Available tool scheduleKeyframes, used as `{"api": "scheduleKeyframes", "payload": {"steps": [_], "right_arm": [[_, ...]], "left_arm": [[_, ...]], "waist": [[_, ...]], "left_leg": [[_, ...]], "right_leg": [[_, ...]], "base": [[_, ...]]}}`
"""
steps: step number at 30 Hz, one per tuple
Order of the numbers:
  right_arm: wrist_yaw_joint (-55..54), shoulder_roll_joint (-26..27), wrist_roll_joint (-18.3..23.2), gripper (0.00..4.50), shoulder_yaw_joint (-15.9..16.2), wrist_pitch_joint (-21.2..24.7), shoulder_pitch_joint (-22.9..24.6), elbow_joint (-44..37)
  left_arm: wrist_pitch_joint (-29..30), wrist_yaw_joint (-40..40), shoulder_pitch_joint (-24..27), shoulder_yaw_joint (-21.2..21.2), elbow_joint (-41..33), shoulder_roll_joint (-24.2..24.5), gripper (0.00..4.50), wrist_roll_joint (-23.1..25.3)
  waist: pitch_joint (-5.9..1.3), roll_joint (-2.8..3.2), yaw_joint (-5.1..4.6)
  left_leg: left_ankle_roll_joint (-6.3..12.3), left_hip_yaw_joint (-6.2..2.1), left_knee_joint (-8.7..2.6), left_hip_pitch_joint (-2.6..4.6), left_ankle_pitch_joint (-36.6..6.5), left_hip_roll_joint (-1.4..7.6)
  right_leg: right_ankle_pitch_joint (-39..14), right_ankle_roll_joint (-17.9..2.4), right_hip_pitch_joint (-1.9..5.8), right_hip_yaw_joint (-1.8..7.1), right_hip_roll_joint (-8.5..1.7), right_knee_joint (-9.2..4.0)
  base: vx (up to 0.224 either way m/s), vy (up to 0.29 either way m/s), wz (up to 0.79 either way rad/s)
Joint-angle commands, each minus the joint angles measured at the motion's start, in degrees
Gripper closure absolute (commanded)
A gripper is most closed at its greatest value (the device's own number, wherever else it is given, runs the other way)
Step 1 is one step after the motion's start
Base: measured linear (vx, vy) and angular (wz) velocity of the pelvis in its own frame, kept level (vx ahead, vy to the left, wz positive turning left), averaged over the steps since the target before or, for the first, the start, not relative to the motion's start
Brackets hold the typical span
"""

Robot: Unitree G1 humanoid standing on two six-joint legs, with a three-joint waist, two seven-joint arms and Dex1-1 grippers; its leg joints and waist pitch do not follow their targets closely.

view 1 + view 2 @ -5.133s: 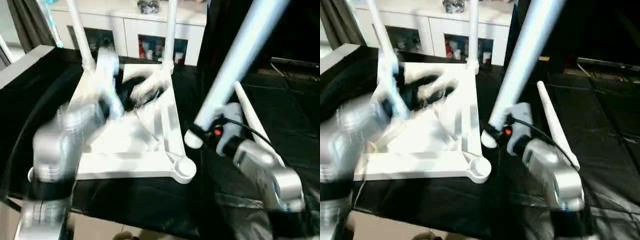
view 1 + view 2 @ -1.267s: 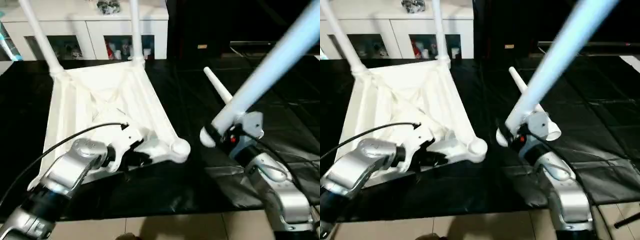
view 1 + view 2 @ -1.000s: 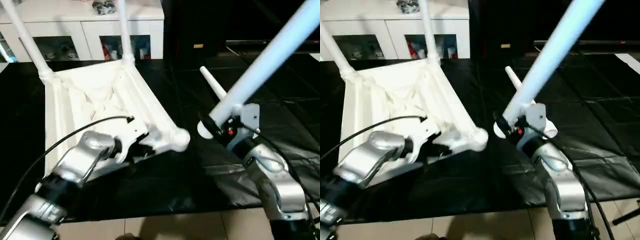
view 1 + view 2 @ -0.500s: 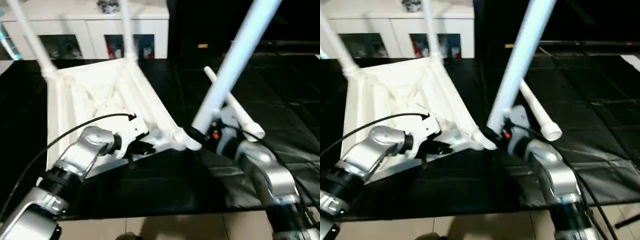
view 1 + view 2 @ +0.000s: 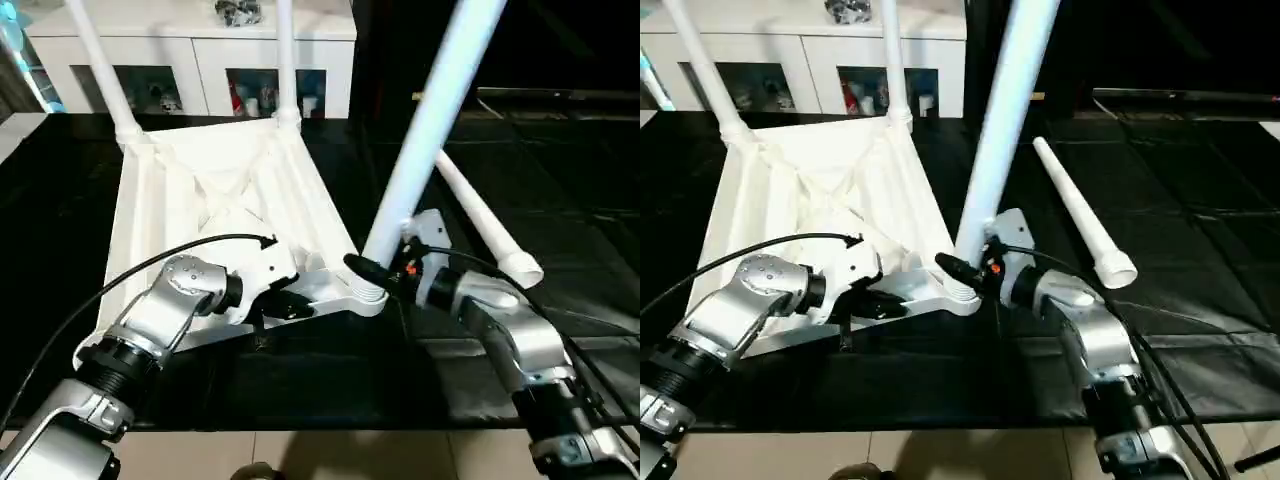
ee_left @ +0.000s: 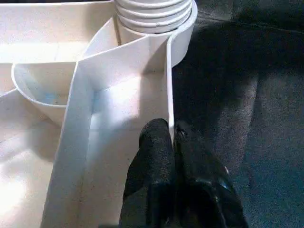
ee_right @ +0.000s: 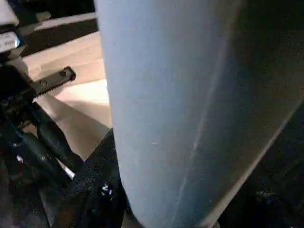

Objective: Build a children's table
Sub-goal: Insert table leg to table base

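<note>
Left eye view gives us the widest read: the black surface (image 5: 60, 230) carries the tabletop (image 5: 215, 215) upside down, ribs up, with two legs (image 5: 100, 65) already standing in the far corner sockets. A white cabinet (image 5: 190, 60) sits behind it.

Next in size is the third leg (image 5: 430, 120), tilted up and away to the right, its ridged foot resting at the near-right socket (image 5: 365, 298). Our right gripper (image 5: 385, 272) has its fingers shut around that leg just above the foot. The fourth leg (image 5: 485, 225) lies loose on the surface just beside our right arm.

Our left gripper (image 6: 173, 142) pinches the tabletop's near rim wall (image 6: 168, 85), fingers (image 6: 154, 147) closed on either side of it, a short way from that socket.

We judge the leg is at the seating step, foot at the socket mouth but not upright. The risks from here:
- Pushing down while the leg leans could jam the ridges crooked in the socket, or skid the foot off the rim.
- The thin rim gives our left fingers little to hold; a hard push may slip the tabletop loose and slide it across the surface.
- Swinging the leg upright may let our right forearm knock the loose leg and roll it away.
</note>
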Motion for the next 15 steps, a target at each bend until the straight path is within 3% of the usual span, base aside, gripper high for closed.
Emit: {"api": "scheduleKeyframes", "payload": {"steps": [1,5,7,8,9,10,11,12,14,15], "right_arm": [[0.4,-0.2,-0.9,2.57,1.0,0.0,-0.1,1.4],[0.5,-0.3,-0.9,2.57,0.4,-0.7,-0.3,2.3],[0.0,-0.1,-0.6,2.57,-0.6,-1.3,0.0,2.9],[-0.4,0.3,-0.2,2.57,-1.3,-1.2,0.2,3.0],[-0.6,0.5,0.2,2.57,-1.7,-1.2,0.5,3.0],[-0.8,0.8,0.6,2.57,-2.1,-1.1,0.8,2.7],[-0.8,0.8,0.6,2.57,-2.1,-1.1,0.8,2.7],[-1.2,1.0,0.7,2.57,-2.4,-1.1,1.3,2.4],[-1.3,1.1,0.6,2.57,-2.3,-1.5,1.8,2.1],[-1.4,1.1,0.5,2.57,-2.2,-1.6,2.0,2.0]], "left_arm": [[-1.1,-1.2,-0.6,-0.6,0.2,-0.6,4.5,0.5],[-1.8,0.0,-1.1,-0.5,1.2,-1.1,4.5,1.7],[-1.3,0.2,-1.3,-0.3,1.7,-1.4,4.5,1.6],[-1.8,0.5,-1.4,-0.2,1.7,-1.5,4.5,1.8],[-2.2,0.6,-1.4,0.1,1.7,-1.6,4.5,1.5],[-2.1,0.4,-1.4,0.2,1.7,-1.6,4.5,1.4],[-2.1,0.4,-1.4,0.2,1.7,-1.6,4.5,1.4],[-1.4,0.2,-1.5,0.5,1.6,-1.6,4.22,1.2],[-1.0,0.6,-1.8,0.5,2.1,-1.7,3.95,1.6],[-0.8,0.7,-1.9,0.4,2.3,-1.7,3.95,1.8]], "waist": [[-3.8,-0.51,-0.2],[-3.9,-0.31,-0.18],[-3.81,-0.52,-0.14],[-3.81,-0.24,-0.05],[-3.76,-0.33,-0.12],[-3.78,0.14,0.0],[-3.78,-0.05,-0.11],[-3.8,0.17,-0.06],[-3.86,-0.04,-0.25],[-3.85,0.43,-0.25]], "left_leg": [[-0.54,-2.01,-4.58,1.34,-11.8,5.05],[-1.06,-2.13,-4.71,1.5,-12.8,5.16],[-1.26,-2.0,-4.69,1.71,-14.1,5.08],[-1.4,-2.09,-4.65,1.66,-14.4,5.08],[-1.46,-2.09,-4.72,1.6,-14.7,5.09],[-1.75,-2.26,-4.77,1.62,-15.2,5.13],[-1.85,-2.21,-4.85,1.64,-15.5,5.18],[-2.11,-2.35,-4.91,1.67,-16.0,5.21],[-2.34,-2.35,-4.99,1.56,-16.0,5.18],[-2.55,-2.34,-4.98,1.58,-16.5,5.16]], "right_leg": [[-12.9,-11.5,1.96,3.49,-5.6,-4.49],[-12.4,-11.5,1.87,3.46,-5.51,-4.44],[-13.5,-11.6,1.73,3.53,-5.58,-4.7],[-14.2,-11.7,1.77,3.56,-5.71,-4.75],[-14.6,-11.6,1.77,3.56,-5.67,-4.88],[-15.1,-11.4,1.78,3.53,-5.68,-4.83],[-15.1,-11.3,1.75,3.54,-5.61,-4.94],[-14.9,-11.3,1.75,3.5,-5.62,-4.79],[-13.8,-11.5,1.84,3.44,-5.52,-4.71],[-13.4,-11.6,1.76,3.5,-5.55,-4.8]], "base": [[0.0,0.0,0.0],[0.0,0.0,0.0],[0.0,0.0,0.0],[0.0,0.0,0.0],[0.0,0.0,0.0],[0.0,0.0,0.0],[0.0,0.0,0.0],[0.0,0.0,0.0],[0.0,0.0,0.0],[0.0,0.0,0.0]]}}
